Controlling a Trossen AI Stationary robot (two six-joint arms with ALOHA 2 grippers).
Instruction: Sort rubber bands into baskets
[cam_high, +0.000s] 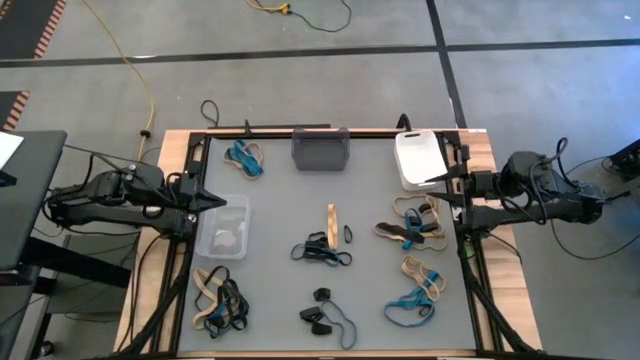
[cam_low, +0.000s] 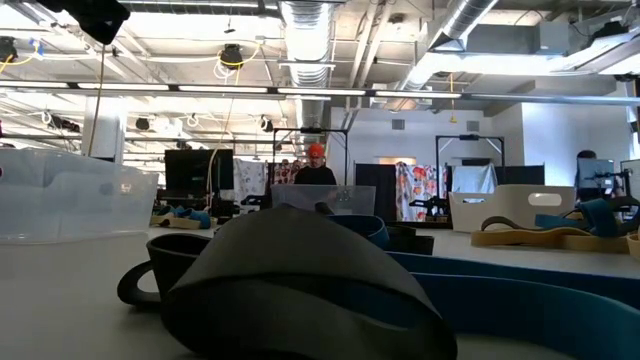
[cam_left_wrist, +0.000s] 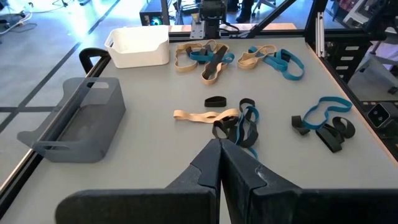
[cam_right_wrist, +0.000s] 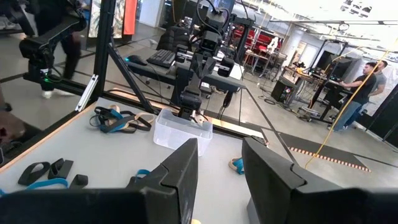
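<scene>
Three baskets are seen, placed here against the clear basket (cam_high: 223, 228) (smooth, see-through plastic): the left gripper (cam_high: 218, 201) is pressed shut, empty, high above its far rim. Floppy tan, black and blue rubber bands (cam_high: 322, 250) are scattered in six clumps and one loose band beside it. Farther off are the dark grey basket (cam_high: 320, 149) and the rounded white basket (cam_high: 418, 158), where the right gripper (cam_high: 440, 182) is held parted, empty.

No legible text, label or number anywhere.

Left gripper (cam_high: 222, 201) points inward from the table's left edge, fingers pressed together — right gripper (cam_high: 432, 183) opposite, fingers parted, empty.
</scene>
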